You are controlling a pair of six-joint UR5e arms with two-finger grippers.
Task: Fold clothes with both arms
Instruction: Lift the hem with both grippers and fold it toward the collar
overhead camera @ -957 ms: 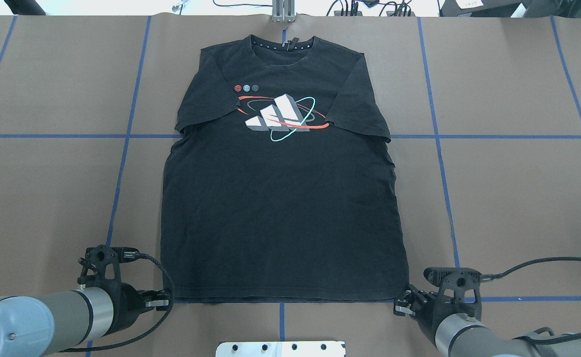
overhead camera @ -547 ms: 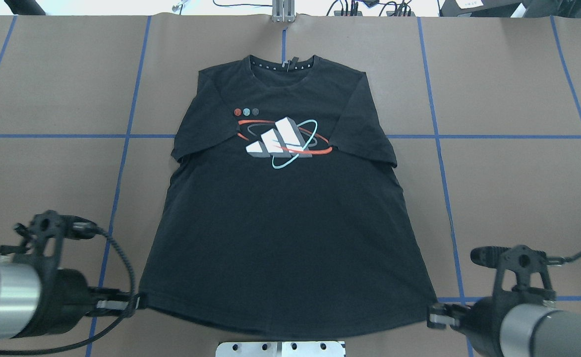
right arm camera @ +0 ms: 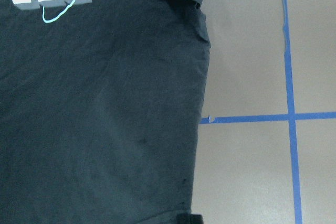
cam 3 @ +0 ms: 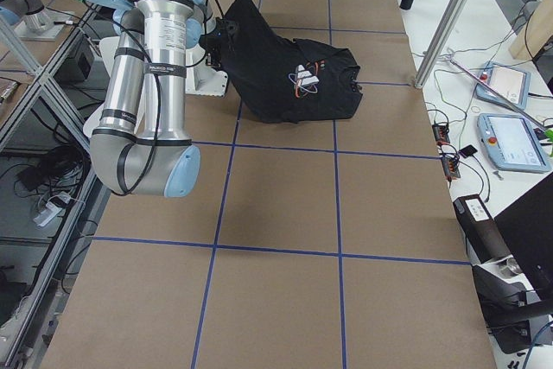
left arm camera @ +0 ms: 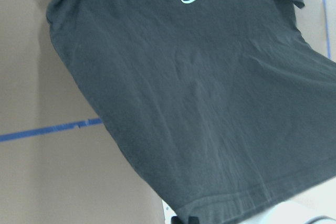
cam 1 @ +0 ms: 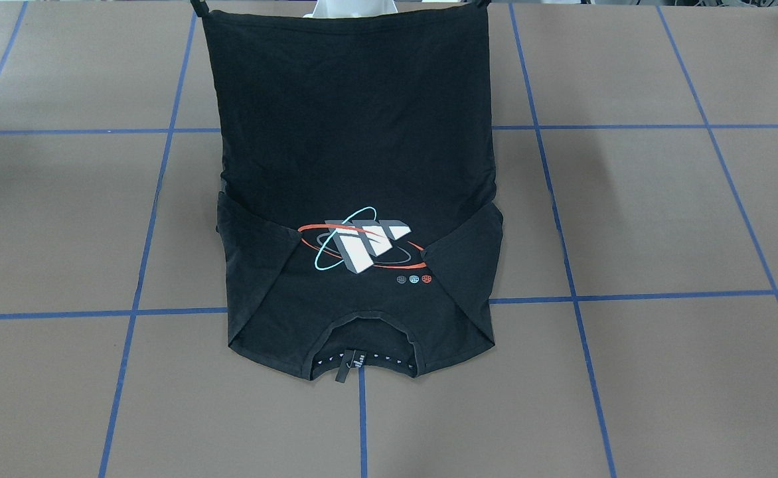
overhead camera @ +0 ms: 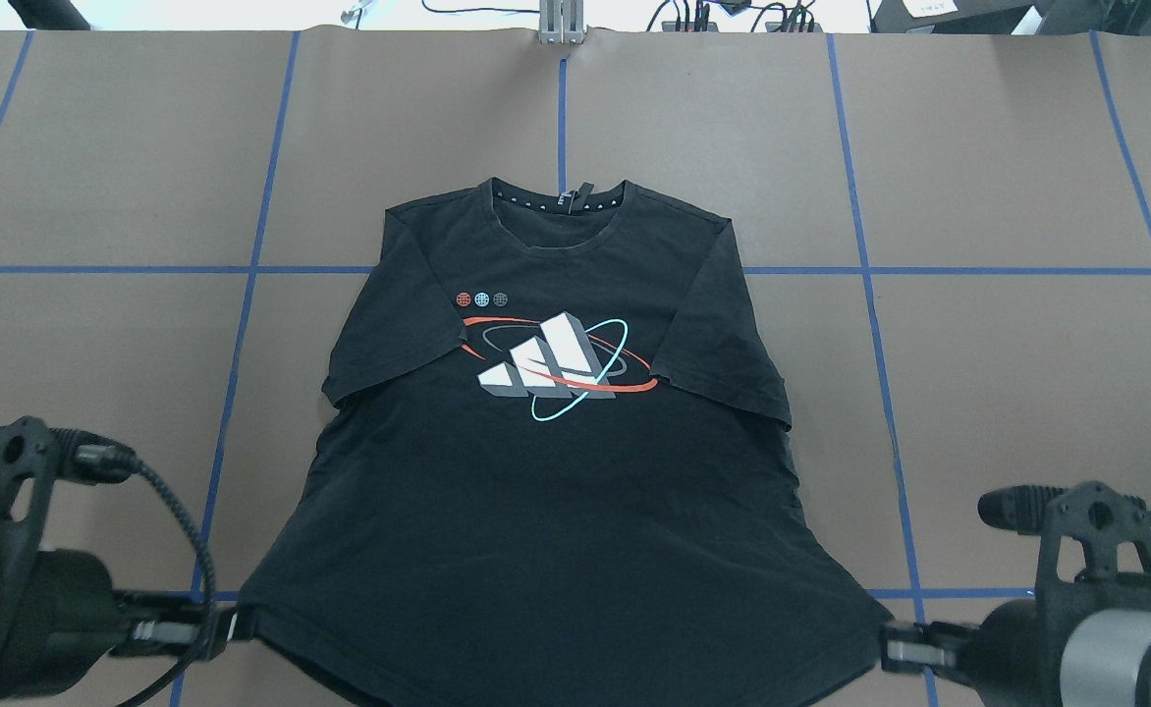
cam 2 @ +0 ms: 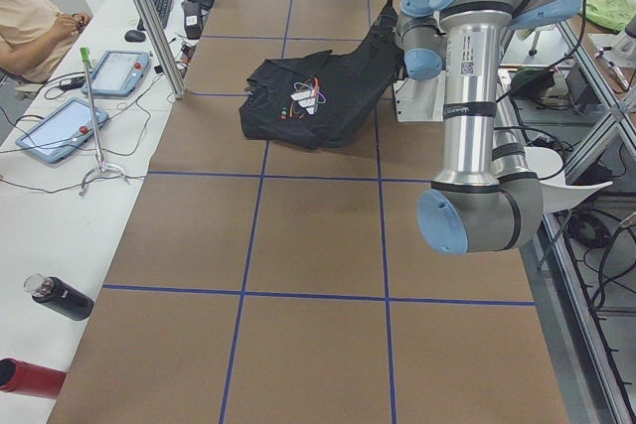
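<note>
Black shirt point(overhead camera: 556, 511): is lying print side up, its collar end resting on the table point(overhead camera: 1027, 373), its hem end hanging raised and stretched between both grippers.
Left gripper point(overhead camera: 225, 625): is pinching the hem corner on its side, fingers closed on the cloth.
Right gripper point(overhead camera: 888, 650): is clamping the opposite hem corner.
Collar point(overhead camera: 561, 201): is lying flat, farthest from the robot, across a blue tape line point(overhead camera: 562, 118).
Sleeves: are lying folded in over the shirt's body.

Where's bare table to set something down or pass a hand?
Bare: brown paper-covered table beyond the collar, and both outer squares flanking the black short-sleeved T-shirt. Crowded: robot-side edge, where left gripper and right gripper pinch the lifted hem corners.
</note>
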